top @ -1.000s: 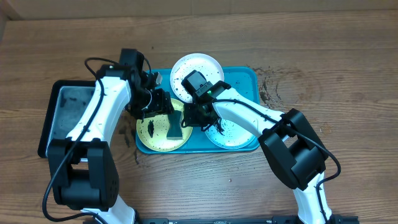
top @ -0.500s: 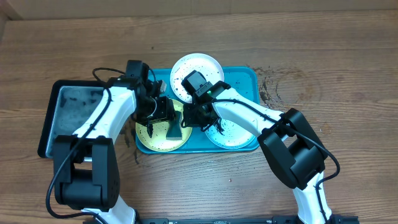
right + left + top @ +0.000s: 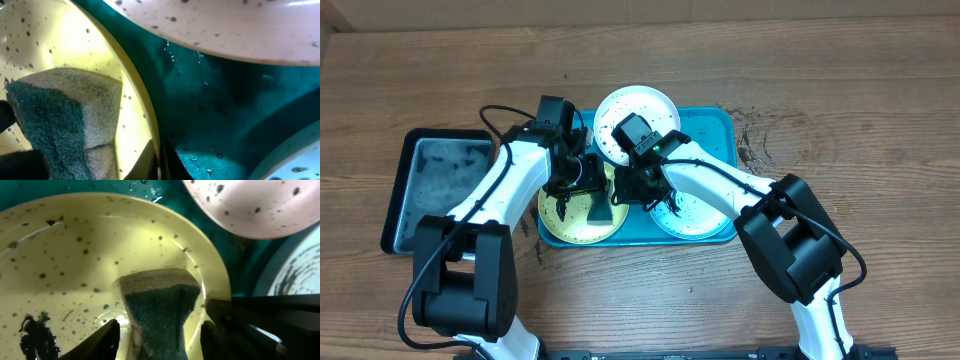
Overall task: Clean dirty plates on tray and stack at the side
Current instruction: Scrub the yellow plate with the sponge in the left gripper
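Note:
Three speckled plates lie in the turquoise tray (image 3: 712,125): white (image 3: 638,112) at the back, yellow-green (image 3: 570,218) front left, pale mint (image 3: 692,216) front right. A dark green sponge (image 3: 601,208) stands on the yellow-green plate (image 3: 75,265). My left gripper (image 3: 160,347) straddles this sponge (image 3: 161,307), still open, with a thin gap showing at each finger. My right gripper (image 3: 159,162) is shut on the right rim of the yellow-green plate (image 3: 137,100), one finger inside and one outside. A black smear (image 3: 35,332) marks that plate's near left.
A smaller black tray (image 3: 392,205) with a wet grey bottom sits left of the turquoise one. Dark crumbs (image 3: 751,140) are scattered on the wooden table off the tray's right end. My left arm reaches over the tray's left half, my right arm over its right half.
My left arm has swung right over the yellow-green plate, and its jaws have narrowed around the sponge. The right arm and the plates have stayed put.

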`<state>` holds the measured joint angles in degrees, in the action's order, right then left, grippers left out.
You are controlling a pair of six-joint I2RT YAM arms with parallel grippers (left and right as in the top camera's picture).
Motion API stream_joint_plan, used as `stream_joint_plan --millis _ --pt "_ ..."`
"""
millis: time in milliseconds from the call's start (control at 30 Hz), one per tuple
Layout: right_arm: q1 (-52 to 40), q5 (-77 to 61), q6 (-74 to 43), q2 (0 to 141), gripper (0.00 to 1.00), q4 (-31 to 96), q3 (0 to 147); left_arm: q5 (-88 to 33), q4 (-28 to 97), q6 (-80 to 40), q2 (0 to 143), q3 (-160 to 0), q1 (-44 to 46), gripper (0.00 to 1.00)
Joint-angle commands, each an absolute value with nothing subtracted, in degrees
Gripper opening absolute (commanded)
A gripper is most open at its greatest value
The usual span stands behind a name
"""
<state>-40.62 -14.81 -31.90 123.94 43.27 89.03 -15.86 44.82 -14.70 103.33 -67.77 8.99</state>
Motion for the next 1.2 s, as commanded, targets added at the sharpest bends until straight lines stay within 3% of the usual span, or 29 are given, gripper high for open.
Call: stream_joint_plan --millis 0,600,767,967,1167 --pt "-40.8 -16.0 -31.1 124.3 0.04 43.4 89.3 -15.2 43.7 -15.9 103.9 -65.9 9.3 0.53" --pt "-40.8 -15.9 -31.1 124.3 0.04 43.3 89.3 -16.5 40.0 -16.8 103.9 -62.0 10.5 0.46" --pt "-40.8 -15.9 -31.0 124.3 0.04 43.4 89.3 -12.1 40.4 -17.0 103.9 -61.6 10.5 0.31" --pt "-40.8 -15.9 -30.1 124.3 0.04 43.4 89.3 1.0 40.9 -19.0 103.9 -61.6 10.5 0.04" --pt "-40.8 -15.5 -30.0 124.3 0.04 43.4 89.3 14.1 41.3 -21.7 103.9 -61.6 10.5 0.04"
